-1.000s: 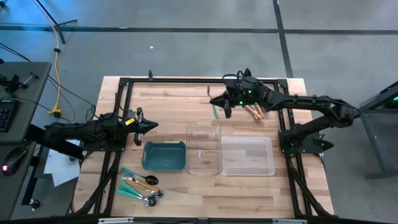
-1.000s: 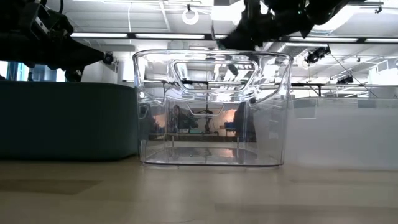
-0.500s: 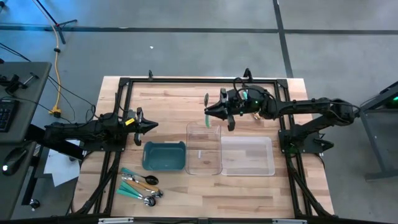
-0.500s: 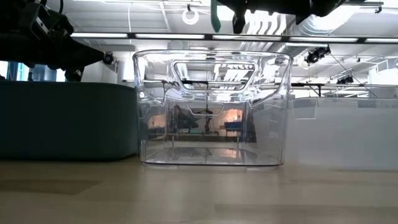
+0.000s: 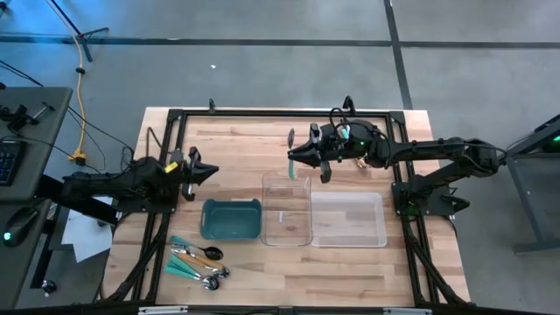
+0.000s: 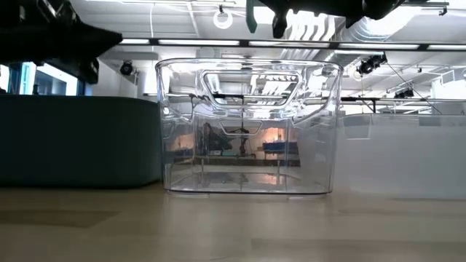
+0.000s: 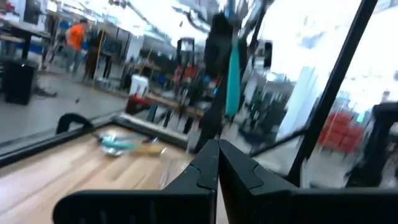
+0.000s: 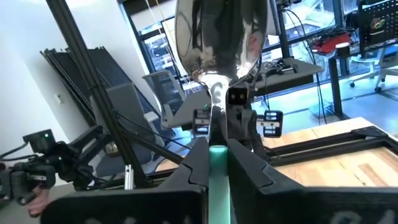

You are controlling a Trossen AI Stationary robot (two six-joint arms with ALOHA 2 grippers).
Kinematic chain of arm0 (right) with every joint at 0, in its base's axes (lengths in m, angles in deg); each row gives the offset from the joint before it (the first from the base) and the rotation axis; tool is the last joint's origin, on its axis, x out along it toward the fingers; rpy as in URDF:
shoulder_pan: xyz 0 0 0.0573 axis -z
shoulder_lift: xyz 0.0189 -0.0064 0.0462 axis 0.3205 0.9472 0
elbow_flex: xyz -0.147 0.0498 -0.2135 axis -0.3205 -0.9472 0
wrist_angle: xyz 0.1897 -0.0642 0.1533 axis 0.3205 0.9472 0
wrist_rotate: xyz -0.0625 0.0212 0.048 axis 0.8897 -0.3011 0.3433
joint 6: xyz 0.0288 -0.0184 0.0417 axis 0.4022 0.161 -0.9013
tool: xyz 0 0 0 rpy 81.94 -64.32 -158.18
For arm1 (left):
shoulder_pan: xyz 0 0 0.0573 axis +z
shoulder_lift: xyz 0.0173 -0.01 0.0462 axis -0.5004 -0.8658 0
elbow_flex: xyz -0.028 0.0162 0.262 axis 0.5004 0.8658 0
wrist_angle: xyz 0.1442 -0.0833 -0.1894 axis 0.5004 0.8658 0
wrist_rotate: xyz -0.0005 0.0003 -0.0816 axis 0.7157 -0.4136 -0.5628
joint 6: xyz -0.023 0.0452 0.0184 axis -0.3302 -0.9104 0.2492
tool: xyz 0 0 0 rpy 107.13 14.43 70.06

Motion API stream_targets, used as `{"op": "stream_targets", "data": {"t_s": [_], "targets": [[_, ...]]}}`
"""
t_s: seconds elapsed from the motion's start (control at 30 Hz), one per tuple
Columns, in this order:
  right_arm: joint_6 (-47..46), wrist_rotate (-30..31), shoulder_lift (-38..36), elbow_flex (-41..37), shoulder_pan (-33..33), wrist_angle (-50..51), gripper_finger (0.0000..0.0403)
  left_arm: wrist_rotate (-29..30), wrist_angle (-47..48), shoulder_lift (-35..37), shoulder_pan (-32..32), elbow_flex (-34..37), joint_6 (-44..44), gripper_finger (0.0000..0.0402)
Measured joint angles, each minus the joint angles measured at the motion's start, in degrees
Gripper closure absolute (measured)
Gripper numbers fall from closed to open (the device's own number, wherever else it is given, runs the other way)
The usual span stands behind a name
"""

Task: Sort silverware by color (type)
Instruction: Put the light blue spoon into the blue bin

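Right gripper (image 5: 297,156) is clamping a teal-handled spoon (image 5: 291,156) above centre frame — hanging just over the clear tray (image 5: 287,229). Left gripper (image 5: 213,172) is sitting closed and empty, left of centre.

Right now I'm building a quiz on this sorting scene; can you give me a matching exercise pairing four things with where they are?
Things:
1. teal-handled spoon
2. teal bin
3. utensil pile
4. left claw

Places:
A. near table edge, in front of the teal bin
B. shut and empty, left side of the table
C. gripped in the right claw, at the far end of the tall clear tray
D. left of the tall clear tray

Pairs: 1-C, 2-D, 3-A, 4-B
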Motion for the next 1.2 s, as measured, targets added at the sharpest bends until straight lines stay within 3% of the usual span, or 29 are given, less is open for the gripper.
{"op": "stream_targets", "data": {"t_s": [0.17,0.3,0.43,0.63,0.83,1.2], "targets": [[-1.0,0.8,0.0,0.0,0.0,0.0,0.0387,7.9,-7.9,-0.3,0.1,-0.3,4.0,0.0401],[-0.5,1.0,0.0,0.0,0.0,0.0,0.0387,6.5,-7.7,-4.4,0.1,-3.8,4.7,0.0401],[0.2,1.0,0.0,0.0,0.0,0.0,0.0387,6.5,-7.2,-14.5,0.1,-9.5,5.2,0.0397],[0.5,1.0,0.0,0.0,0.0,-1.1,0.0387,4.5,-6.8,-33.3,0.1,-21.5,1.5,0.0346],[2.6,0.6,0.0,1.8,0.0,-1.7,0.0387,1.7,-4.5,-46.1,0.0,-32.8,-2.0,0.0283],[3.6,-0.9,0.0,2.6,0.0,-1.5,0.0387,-1.4,-7.0,-55.2,0.0,-37.2,-4.4,0.0222]]}}
